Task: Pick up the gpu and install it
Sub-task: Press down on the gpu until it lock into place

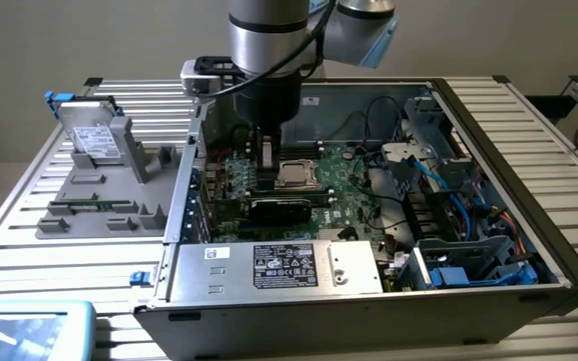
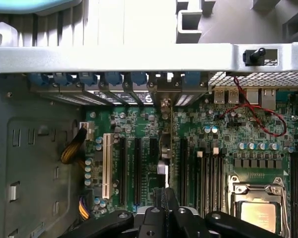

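Note:
The gpu [image 2: 164, 148] stands on edge among the long black expansion slots of the green motherboard [image 2: 223, 129]. It is seen as a thin dark strip, with its metal bracket end toward the case's rear wall. My gripper [image 2: 164, 198] is shut, with its black fingers pressed together directly over the card's upper edge. I cannot tell whether they touch it. In the exterior view the gripper [image 1: 266, 179] reaches straight down into the open computer case [image 1: 490, 113], just beside the processor socket [image 1: 295, 174].
A grey fixture [image 1: 108, 210] on the exterior view's left carries a silver hard drive [image 1: 93, 139] and a memory stick. Inside the case are the power supply [image 1: 279, 267], blue drive cages [image 1: 470, 263], cables and memory slots [image 2: 208, 168].

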`<state>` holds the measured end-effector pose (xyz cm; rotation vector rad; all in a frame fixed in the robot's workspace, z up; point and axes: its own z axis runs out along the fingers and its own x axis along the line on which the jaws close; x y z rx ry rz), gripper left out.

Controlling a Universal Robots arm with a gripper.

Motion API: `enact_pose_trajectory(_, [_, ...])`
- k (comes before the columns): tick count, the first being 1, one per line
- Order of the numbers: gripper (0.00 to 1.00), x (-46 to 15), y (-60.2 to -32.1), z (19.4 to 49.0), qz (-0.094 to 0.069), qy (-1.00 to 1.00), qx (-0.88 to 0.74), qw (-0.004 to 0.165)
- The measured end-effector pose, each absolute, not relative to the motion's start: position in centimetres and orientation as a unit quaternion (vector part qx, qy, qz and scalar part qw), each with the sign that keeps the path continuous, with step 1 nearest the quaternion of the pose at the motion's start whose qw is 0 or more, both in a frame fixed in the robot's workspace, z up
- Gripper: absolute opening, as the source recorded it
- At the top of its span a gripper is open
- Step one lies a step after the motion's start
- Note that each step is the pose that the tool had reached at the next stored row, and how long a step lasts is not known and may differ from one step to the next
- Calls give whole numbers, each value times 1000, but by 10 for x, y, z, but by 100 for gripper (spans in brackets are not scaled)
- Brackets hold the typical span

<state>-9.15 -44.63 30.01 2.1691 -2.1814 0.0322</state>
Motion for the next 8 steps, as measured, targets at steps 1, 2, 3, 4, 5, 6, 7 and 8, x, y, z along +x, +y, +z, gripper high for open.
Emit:
enact_pose_trajectory(1, [12, -93, -445, 300, 13, -709, 705, 31])
enact_pose_trajectory(2, [12, -94, -444, 299, 14, -709, 705, 30])
enact_pose_trajectory(3, [12, -97, -443, 298, 15, -709, 705, 30])
enact_pose_trajectory(4, [12, -100, -442, 296, 16, -709, 705, 30])
enact_pose_trajectory(5, [12, -103, -440, 295, 16, -709, 705, 30])
enact_pose_trajectory(6, [12, -106, -439, 294, 17, -709, 705, 30])
enact_pose_trajectory(7, [12, -109, -438, 292, 17, -709, 704, 31])
enact_pose_trajectory(8, [12, -111, -438, 291, 18, -709, 705, 31])
